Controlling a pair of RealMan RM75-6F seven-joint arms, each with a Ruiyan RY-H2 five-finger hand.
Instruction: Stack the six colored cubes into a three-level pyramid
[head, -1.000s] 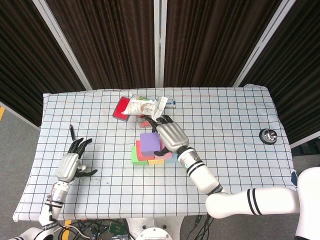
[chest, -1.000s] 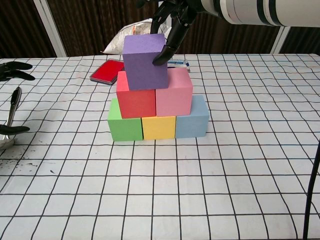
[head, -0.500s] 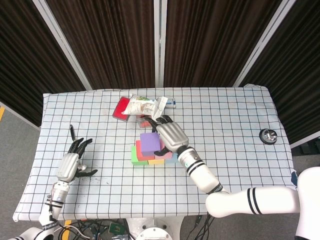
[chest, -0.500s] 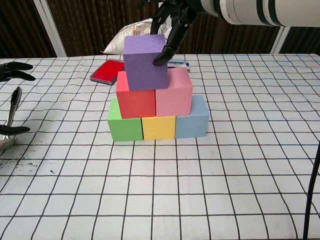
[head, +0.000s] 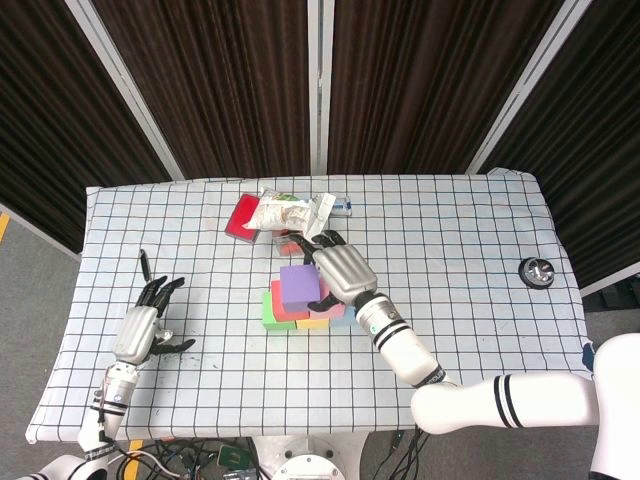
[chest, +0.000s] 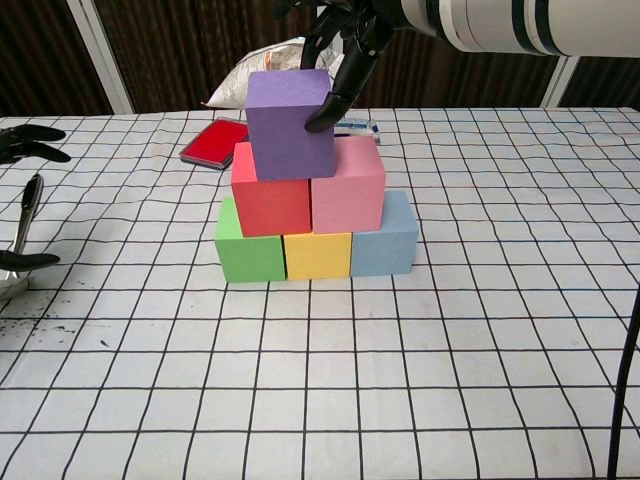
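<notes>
Our right hand (chest: 345, 40) reaches to the stack from the right and grasps the purple cube (chest: 291, 123): one dark finger presses its front face near the right edge in the chest view, and the head view shows the hand (head: 341, 270) wrapped against the cube's (head: 298, 285) right side. The purple cube sits on top, resting mostly on the red cube (chest: 271, 205) and overlapping the pink cube (chest: 348, 188) beside it, tilted slightly rather than square. Those two form the middle level, touching each other. Below them we see the green cube (chest: 248, 250), the yellow cube (chest: 317, 254) and the blue cube (chest: 385, 240) in a tight row on the checked worktop (chest: 400, 400).

Our left hand (head: 140, 329) rests well apart near the left edge of the worktop, released, fingers spread and holding nothing; only its fingertips show in the chest view.

Behind the stack lie a flat red case (chest: 213, 141) and a crumpled white bag (head: 288, 213). A small dark round object (head: 538, 271) sits near the right edge.
</notes>
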